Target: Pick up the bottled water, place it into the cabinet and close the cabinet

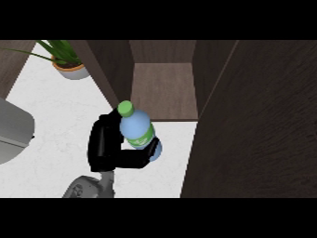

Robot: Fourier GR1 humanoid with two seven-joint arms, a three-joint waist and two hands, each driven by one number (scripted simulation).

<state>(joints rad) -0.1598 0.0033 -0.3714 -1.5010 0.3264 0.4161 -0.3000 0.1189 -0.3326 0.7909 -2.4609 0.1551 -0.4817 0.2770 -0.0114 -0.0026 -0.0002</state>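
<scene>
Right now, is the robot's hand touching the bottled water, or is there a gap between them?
Touching. In the head view the left hand is curled round the lower part of the bottled water, with black fingers crossing its front.

one black hand (106, 148) shows, blocky and glossy, with a long flat back and dark, thick fingers (139, 155) of the same black. soft highlights run along its edges. behind it, toward the near edge, a short grey forearm (89, 186) joins it through a narrower grey wrist piece. the forearm's shell is smooth and rounded, light grey with darker grey curved seams or recesses on its surface.
</scene>
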